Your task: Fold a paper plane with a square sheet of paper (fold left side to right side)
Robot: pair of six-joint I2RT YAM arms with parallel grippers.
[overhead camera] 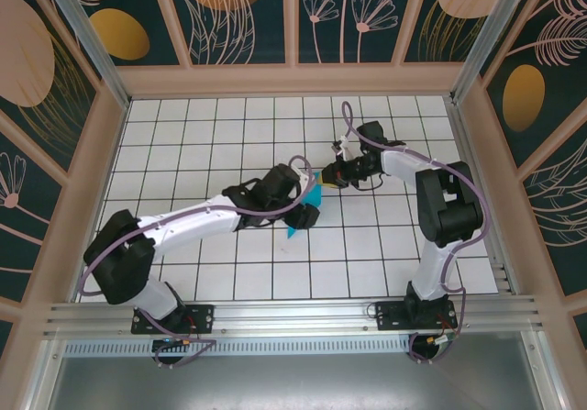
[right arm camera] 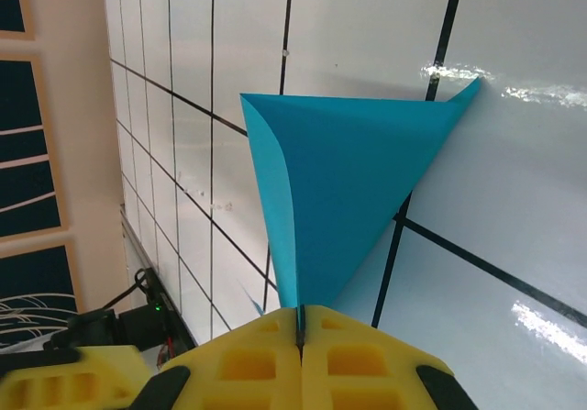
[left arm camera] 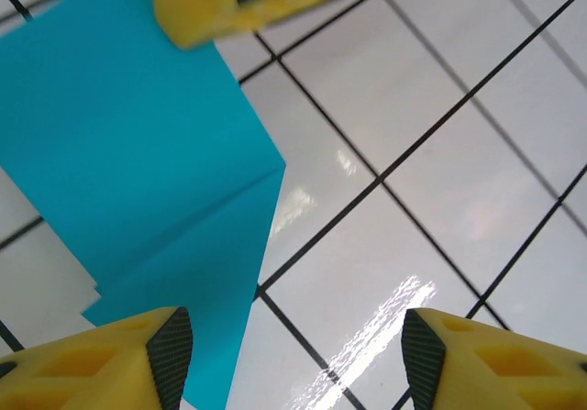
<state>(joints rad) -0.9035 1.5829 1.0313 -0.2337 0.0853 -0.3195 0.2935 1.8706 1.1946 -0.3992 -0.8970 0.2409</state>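
Teal paper [right arm camera: 348, 199] tight in the right tool [right arm camera: 300, 323]; left tool [left arm camera: 289, 355] agape beside it above white tiles [left arm camera: 440, 153]

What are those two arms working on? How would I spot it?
Find the white gridded table and look at its middle. There the sheet of paper is pinched in the right gripper, partly folded. It alone is teal-cyan against white tiles.

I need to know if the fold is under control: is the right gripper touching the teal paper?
Touching. The right wrist view shows the right gripper with its fingers closed together, and an edge of the teal paper pinched in the seam between them.
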